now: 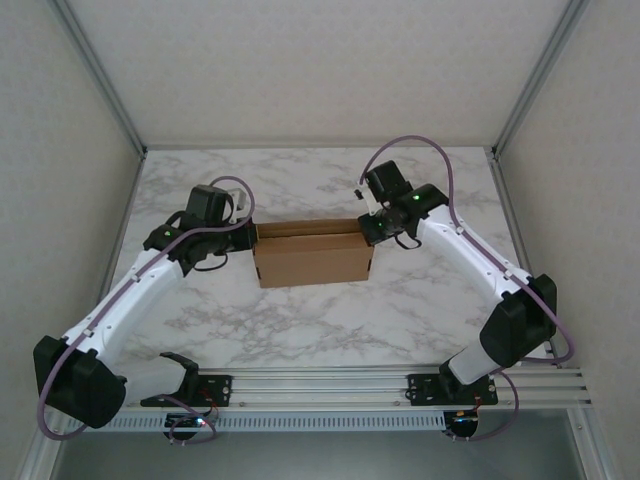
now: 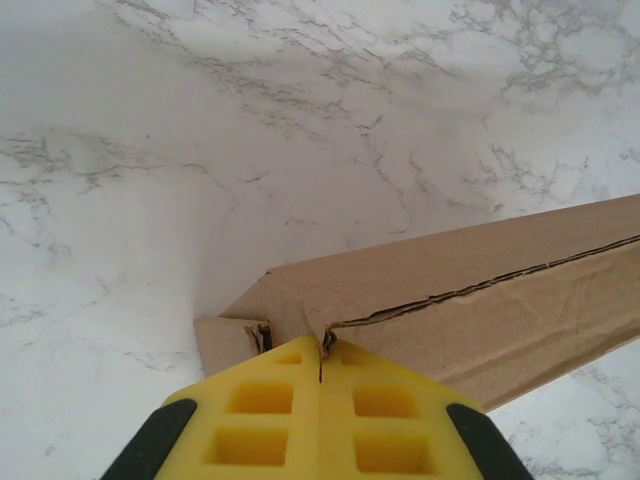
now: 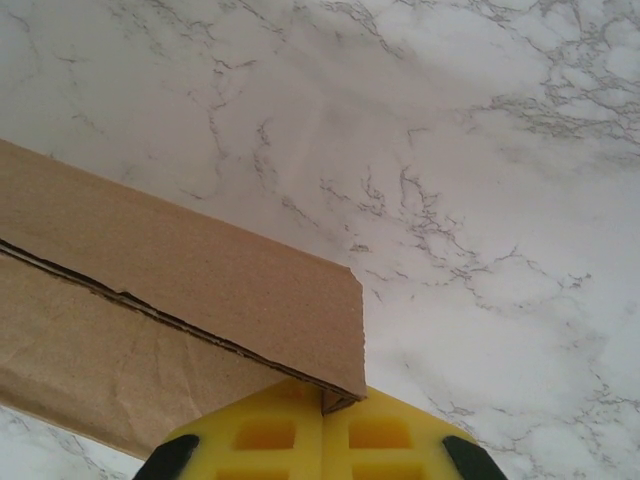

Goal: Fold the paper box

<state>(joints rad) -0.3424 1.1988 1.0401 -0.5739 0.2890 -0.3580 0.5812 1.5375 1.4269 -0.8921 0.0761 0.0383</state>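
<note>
The paper box is a brown cardboard piece standing at the middle of the marble table, its long panel facing the near edge and a second layer behind it. My left gripper is at the box's left end. In the left wrist view the yellow fingers are pressed together, and my left gripper pinches a cardboard edge of the box at their tips. My right gripper is at the box's right end. It is likewise shut, with a corner of the layered cardboard nipped between the fingers.
The marble tabletop lies bare in front of the box. Padded walls with metal corner posts enclose the back and sides. A metal rail with both arm bases runs along the near edge.
</note>
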